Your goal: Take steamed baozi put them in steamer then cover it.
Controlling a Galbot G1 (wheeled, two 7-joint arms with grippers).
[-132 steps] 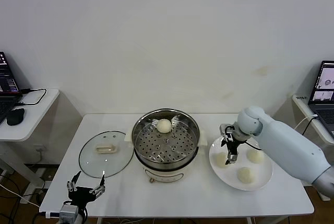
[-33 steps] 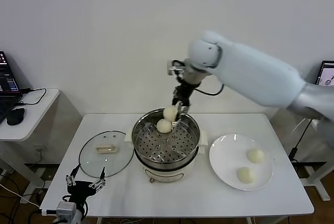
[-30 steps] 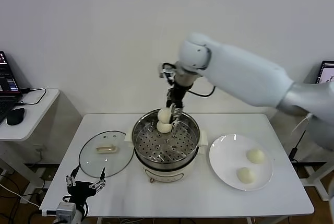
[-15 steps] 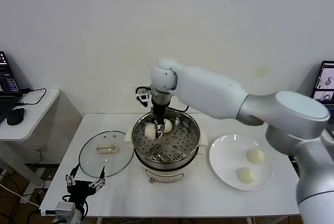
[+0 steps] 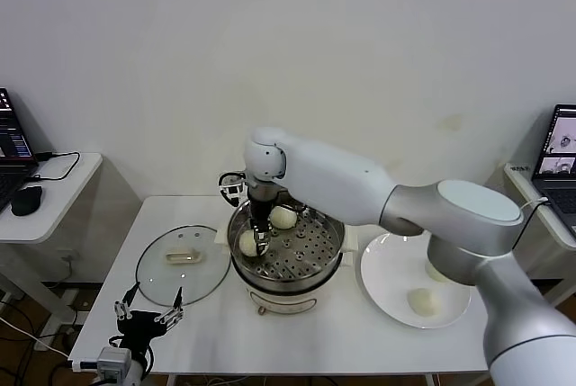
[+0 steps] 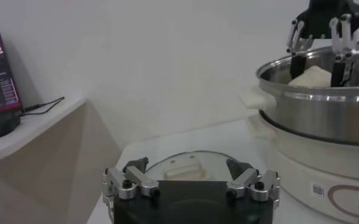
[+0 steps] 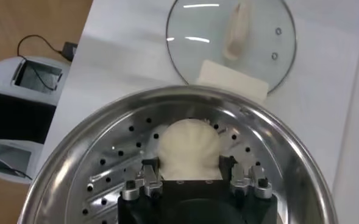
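White wall behind, white tabletop (image 5: pixel 360 332) in front of me, and my right pincer (image 5: pixel 256 244) is down inside the steamer (image 5: pixel 286 240). Its fingers sit close against a baozi (image 7: pixel 188 148) that rests on the perforated tray on the steamer's left side; I read that as holding it or just letting go, and I can't tell which. A second baozi (image 5: pixel 283 217) lies on the tray toward the back, just beside the first.

So by my count two buns are in the pot. Two more wait on the white plate (image 5: pixel 387 289) to the right of the steamer: one (image 5: pixel 420 300) in plain sight, the other (image 5: pixel 436 271) half hidden behind my right arm.

The cover (image 5: pixel 183 264) lies flat on the tabletop left of the steamer, handle up, not yet placed. My left pincer (image 5: pixel 148 321) is parked near the front edge close to it, fingers spread wide and empty.

Left to do: two buns, then the cover.
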